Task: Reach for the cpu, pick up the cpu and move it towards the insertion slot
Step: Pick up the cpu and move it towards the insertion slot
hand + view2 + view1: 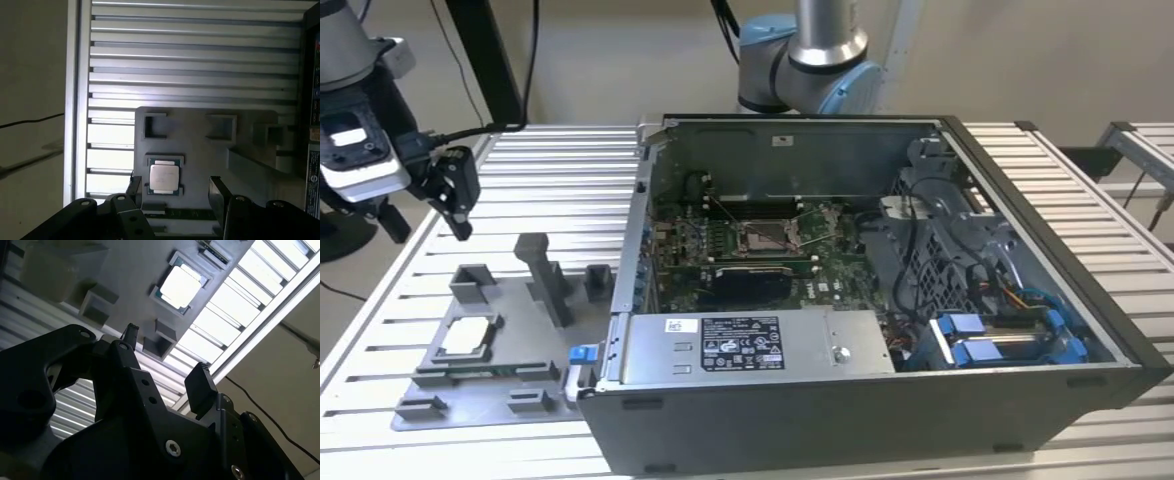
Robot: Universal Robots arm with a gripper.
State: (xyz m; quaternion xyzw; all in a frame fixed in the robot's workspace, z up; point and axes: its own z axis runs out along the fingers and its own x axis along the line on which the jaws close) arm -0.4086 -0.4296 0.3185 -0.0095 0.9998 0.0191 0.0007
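- The end effector point(454, 210) hangs above the counter point(547, 160), on the exterior view's left of the computer case point(854, 410), spread wide and holding nothing.
- The cpu point(467, 337) lies flat in a pocket of the grey fixture point(520, 385). The raised lips probably keep it square for a grasp from above.
- In the first wrist view the cpu shows between the fingers point(218, 192), well apart from them.
- The insertion slot point(765, 236) sits deep inside the case, hemmed in by its walls. The room above the fixture is open.
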